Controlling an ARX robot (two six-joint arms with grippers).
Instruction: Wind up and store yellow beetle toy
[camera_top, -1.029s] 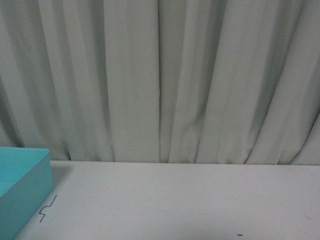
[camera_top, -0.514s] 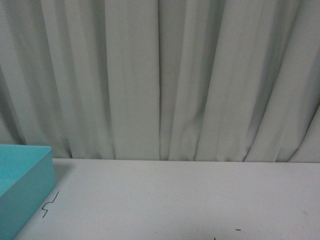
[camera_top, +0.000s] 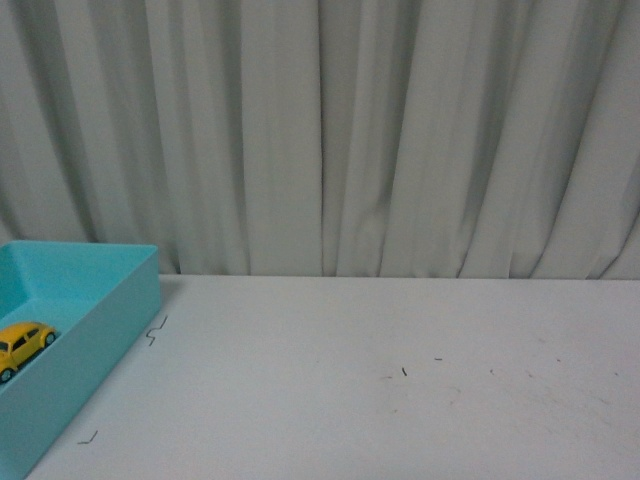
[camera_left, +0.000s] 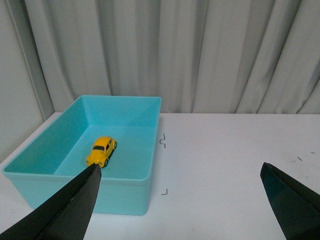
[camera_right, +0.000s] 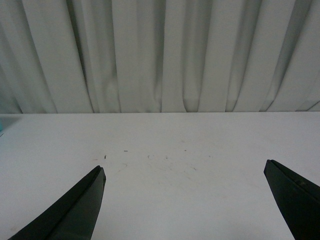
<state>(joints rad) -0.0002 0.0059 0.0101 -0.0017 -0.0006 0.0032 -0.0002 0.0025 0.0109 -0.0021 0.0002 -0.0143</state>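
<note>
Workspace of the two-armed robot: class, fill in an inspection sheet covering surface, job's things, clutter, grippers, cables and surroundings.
Surface: white table, with small dark marks.
Job's things: yellow beetle toy on its wheels inside the turquoise bin, touching no wall.
Clutter: nothing seen.
Grippers: left gripper open, empty, above the table near the bin; right gripper open, empty, over bare table.
Cables: nothing seen.
Surroundings: pale pleated curtain behind the table.

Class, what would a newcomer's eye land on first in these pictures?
The yellow beetle toy stands out first, sitting on the floor of the turquoise bin at the table's left end. Behind hangs a pale pleated curtain. Both arms' dark jaws are spread wide, holding nothing.
</note>
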